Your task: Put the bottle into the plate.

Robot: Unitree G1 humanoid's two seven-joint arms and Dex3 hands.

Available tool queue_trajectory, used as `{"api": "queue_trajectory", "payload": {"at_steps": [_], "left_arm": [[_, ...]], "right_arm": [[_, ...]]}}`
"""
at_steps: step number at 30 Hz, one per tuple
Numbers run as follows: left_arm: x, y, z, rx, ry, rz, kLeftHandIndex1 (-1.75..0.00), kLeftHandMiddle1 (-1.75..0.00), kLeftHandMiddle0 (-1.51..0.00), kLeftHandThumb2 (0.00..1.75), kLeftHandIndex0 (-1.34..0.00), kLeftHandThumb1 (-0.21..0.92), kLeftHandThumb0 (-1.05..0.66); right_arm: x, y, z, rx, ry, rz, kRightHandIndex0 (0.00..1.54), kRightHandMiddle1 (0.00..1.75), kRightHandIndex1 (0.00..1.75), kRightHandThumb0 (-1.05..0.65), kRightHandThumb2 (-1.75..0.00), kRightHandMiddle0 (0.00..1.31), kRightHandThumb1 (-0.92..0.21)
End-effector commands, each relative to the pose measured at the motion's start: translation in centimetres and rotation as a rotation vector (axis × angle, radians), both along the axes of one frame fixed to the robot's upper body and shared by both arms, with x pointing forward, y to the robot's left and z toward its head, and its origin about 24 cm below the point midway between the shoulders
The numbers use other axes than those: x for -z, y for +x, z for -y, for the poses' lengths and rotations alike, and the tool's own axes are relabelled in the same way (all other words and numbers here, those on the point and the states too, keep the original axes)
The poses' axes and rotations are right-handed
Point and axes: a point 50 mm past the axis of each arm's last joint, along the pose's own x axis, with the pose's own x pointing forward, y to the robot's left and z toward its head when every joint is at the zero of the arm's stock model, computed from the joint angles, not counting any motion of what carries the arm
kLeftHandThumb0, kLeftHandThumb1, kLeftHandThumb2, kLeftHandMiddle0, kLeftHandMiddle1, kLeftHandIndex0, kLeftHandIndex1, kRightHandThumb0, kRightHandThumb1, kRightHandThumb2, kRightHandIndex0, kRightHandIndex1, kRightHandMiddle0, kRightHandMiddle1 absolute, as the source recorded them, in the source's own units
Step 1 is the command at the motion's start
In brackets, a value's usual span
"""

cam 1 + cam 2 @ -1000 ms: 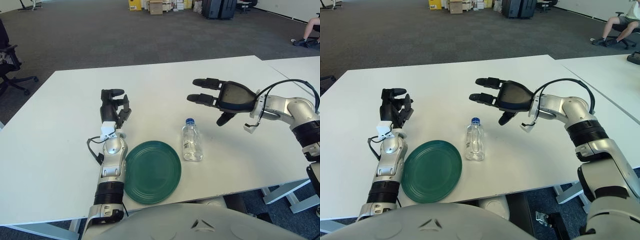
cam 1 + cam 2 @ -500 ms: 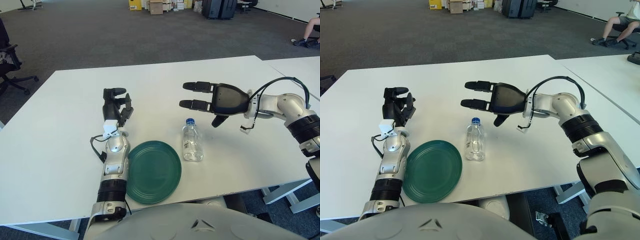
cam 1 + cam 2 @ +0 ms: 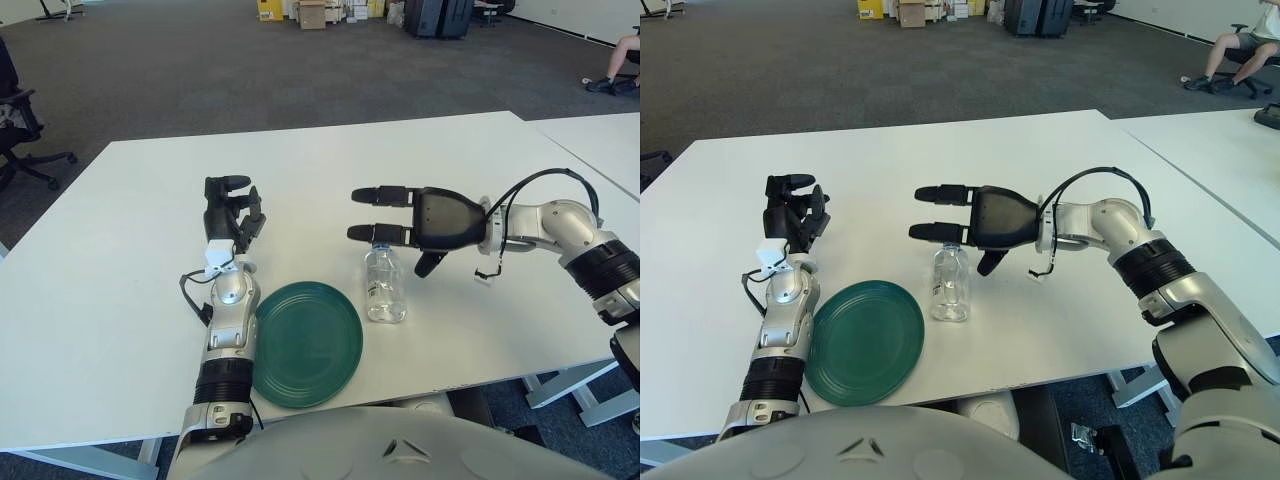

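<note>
Bottle (image 3: 385, 287): clear plastic, blue cap, standing upright on the white table (image 3: 120, 250), just beside the plate at its 3 o'clock side, not on it.
Plate (image 3: 306, 342): dark green, round, flat on the table near my front edge, nothing on it.
Right hand (image 3: 420, 220): reaching in from 3 o'clock, palm turned toward the bottle, held above the table at cap height.
Right hand state: wide; two fingers (image 3: 380, 195) stretched straight toward 9 o'clock, the lower one passing right at the bottle's cap, thumb pointing down to the right of the bottle (contact with the cap cannot be told). Nothing is held.
Left hand (image 3: 229, 211): showing at the plate's 11 o'clock, forearm running alongside the plate's 9 o'clock rim.
Left hand state: fingers curled in, narrow, holding nothing.
</note>
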Motion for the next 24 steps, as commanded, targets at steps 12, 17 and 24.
{"api": "queue_trajectory", "payload": {"at_steps": [12, 17, 24], "left_arm": [[-0.6, 0.3, -0.1, -0.001, -0.002, 0.026, -1.75, -1.54, -0.36, 0.6, -0.24, 0.86, -0.37], [-0.6, 0.4, -0.1, -0.003, 0.002, 0.027, -1.75, -1.55, -0.37, 0.62, -0.24, 0.85, -0.37], [-0.7, 0.5, -0.1, -0.006, -0.007, 0.033, -1.75, -1.55, -0.38, 0.64, -0.25, 0.84, -0.37]], "right_arm": [[0.9, -1.6, -0.3, -0.097, -0.119, -0.02, 0.05, 0.22, 0.0, -0.55, -0.63, 0.0, -0.92], [1.3, -2.0, -0.2, -0.124, -0.147, -0.006, 0.05, 0.22, 0.0, -0.53, -0.62, 0.0, -0.92], [1.4, -2.1, -0.4, -0.142, -0.167, 0.045, 0.04, 0.18, 0.0, -0.54, -0.65, 0.0, -0.92]]}}
